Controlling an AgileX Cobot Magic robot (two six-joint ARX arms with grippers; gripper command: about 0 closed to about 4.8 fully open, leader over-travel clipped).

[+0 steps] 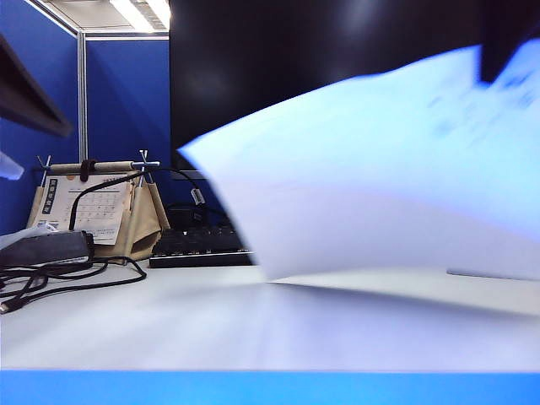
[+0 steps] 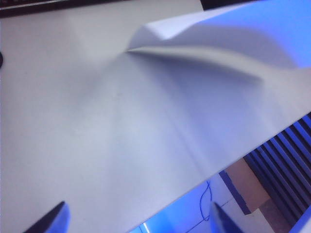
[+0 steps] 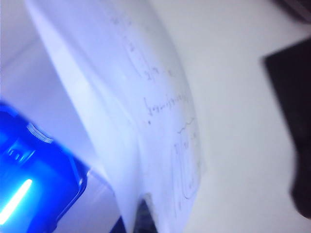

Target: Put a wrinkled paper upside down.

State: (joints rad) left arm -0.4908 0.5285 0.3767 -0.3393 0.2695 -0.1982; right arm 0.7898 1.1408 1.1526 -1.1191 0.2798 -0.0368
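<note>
Blue partition walls close off the back of the exterior view, with a large dark monitor filling the upper middle and a white desk spreading across the lower half. At the left of that view a small calendar on a beige stand sits on the desk, black cables coil in front of it, and a dark keyboard lies just beside it toward the centre. The wrinkled paper is raised off the desk and blurred, sweeping from the centre to the upper right of the exterior view, its lower edge close to the desk surface and its far corner lifted to the upper right corner, where faint markings show on the sheet. The right pincer is closed on the paper's edge at the bottom of the right wrist view, with the sheet rising steeply away from it and faint handwriting visible on the side facing the camera. In the left wrist view the left pincer stands wide open with nothing between its fingertips, hovering over the near desk edge, while the paper curls up in the upper right of that frame.
</note>
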